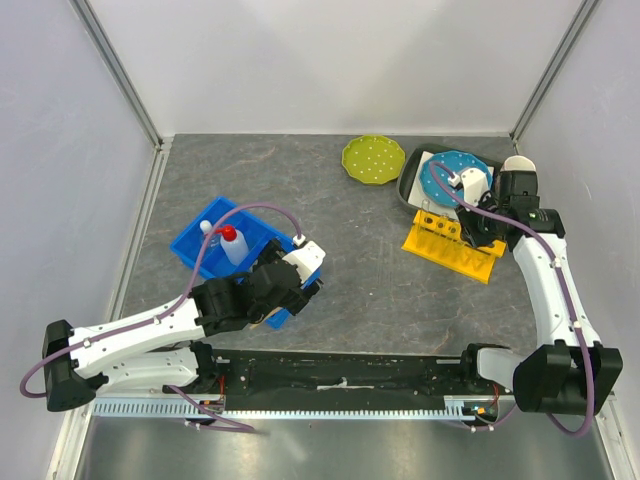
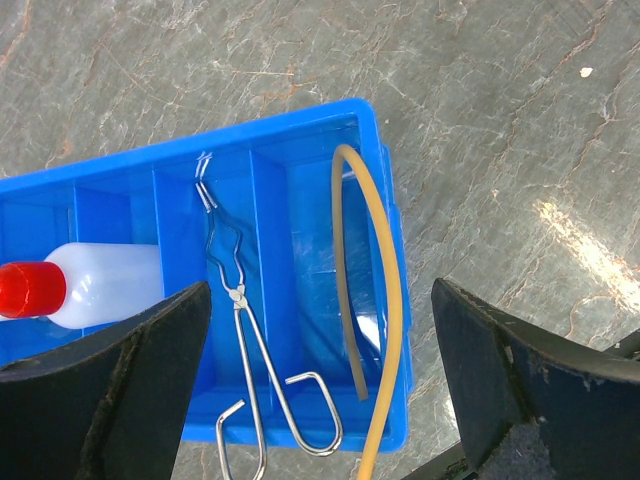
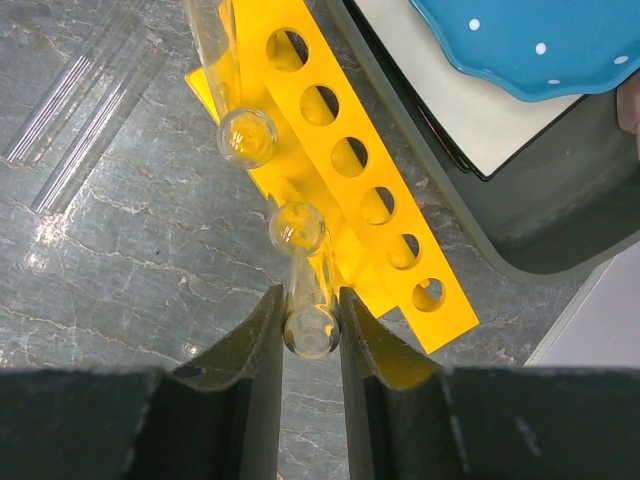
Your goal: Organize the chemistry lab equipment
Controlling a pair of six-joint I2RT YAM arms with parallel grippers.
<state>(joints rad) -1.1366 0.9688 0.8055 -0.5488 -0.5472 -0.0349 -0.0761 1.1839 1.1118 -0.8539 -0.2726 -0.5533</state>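
The right gripper [image 3: 312, 318] is clamped on a thin clear glass tube [image 3: 312, 336]. Its two dark fingers press either side of the tube close to the open round mouth, which faces up toward the wrist camera. The tube hangs upright at the near edge of a yellow rack [image 3: 345, 160], a slanted strip with a row of round holes. Two other glass tubes [image 3: 247, 137] stand along the rack's left side. From above it is hard to tell whether the held tube's lower end already sits in the rack or only hangs beside it.

Left of the rack, a few loose glass tubes [image 3: 78, 108] lie flat on the grey stone-patterned table [image 3: 150, 260]. To the right, a blue dotted plate [image 3: 530, 40] rests in a dark tray [image 3: 560, 210].

The glass is light and stiff but slick and fragile, so a gentle pinch just below the rim seems wisest. A hard squeeze or a tilt against a hole's edge could crack it.

The left gripper [image 2: 320, 390] is spread wide and empty, hovering over a blue bin [image 2: 395, 300] well apart on the left. Inside the bin lie a clear squeeze bottle [image 2: 105, 285] with a red cap, metal wire tongs [image 2: 247, 340] and a tan rubber tube [image 2: 385, 290]. The rubber tube is soft and floppy, best gripped mid-length, and one end appears to trail over the bin's wall.
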